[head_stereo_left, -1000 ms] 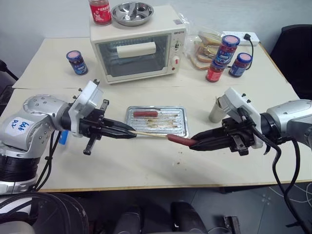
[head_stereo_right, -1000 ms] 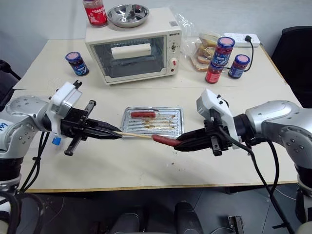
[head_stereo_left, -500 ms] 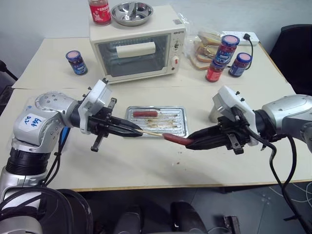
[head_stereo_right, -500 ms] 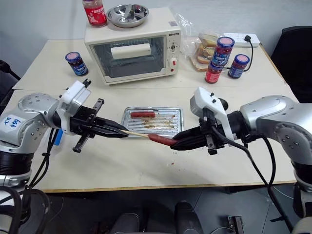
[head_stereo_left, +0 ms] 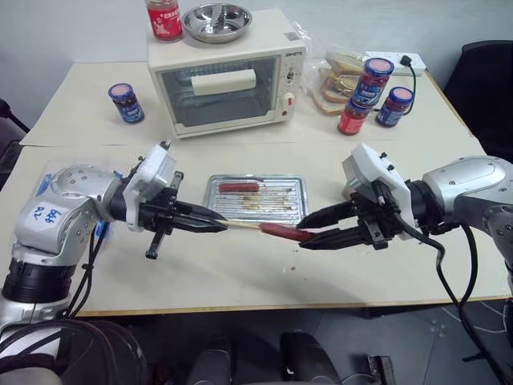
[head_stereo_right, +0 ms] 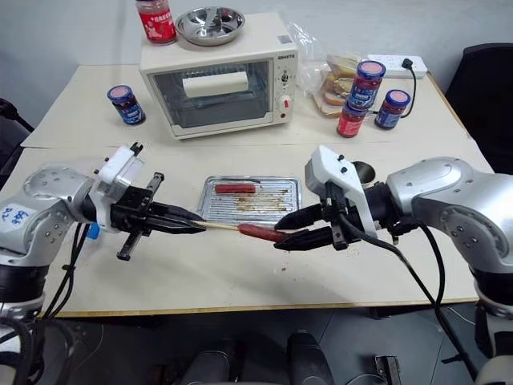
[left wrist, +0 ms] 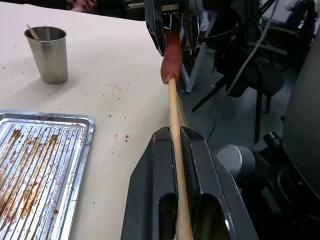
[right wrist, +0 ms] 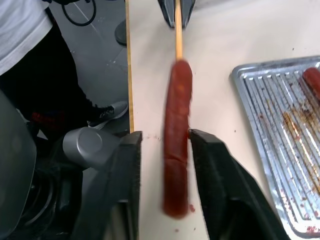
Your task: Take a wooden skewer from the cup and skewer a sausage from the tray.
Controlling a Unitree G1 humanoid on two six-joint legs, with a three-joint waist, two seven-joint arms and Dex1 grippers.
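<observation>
My left gripper (head_stereo_left: 218, 224) is shut on the wooden skewer (head_stereo_left: 243, 225), which points level toward my right hand. A reddish-brown sausage (head_stereo_left: 282, 233) sits impaled on the skewer's far end, above the table in front of the tray (head_stereo_left: 303, 186). My right gripper (head_stereo_left: 304, 232) is open, with one finger (right wrist: 127, 165) on each side of the sausage (right wrist: 177, 135). Another sausage (head_stereo_left: 239, 187) lies in the tray's far left corner. The metal cup (left wrist: 47, 55) stands right of the tray behind my right hand, with a stick in it.
A toaster oven (head_stereo_left: 228, 76) stands at the back with a steel bowl (head_stereo_left: 216, 20) and a red jar (head_stereo_left: 164, 18) on top. Lidded jars (head_stereo_left: 127, 102) (head_stereo_left: 373, 80) and bagged bread (head_stereo_left: 341, 80) flank it. A person (right wrist: 25, 30) stands by the table's edge.
My right gripper's fingers have spread apart off the sausage. The sausage sits further along the skewer, with less bare stick showing between it and my left gripper.
</observation>
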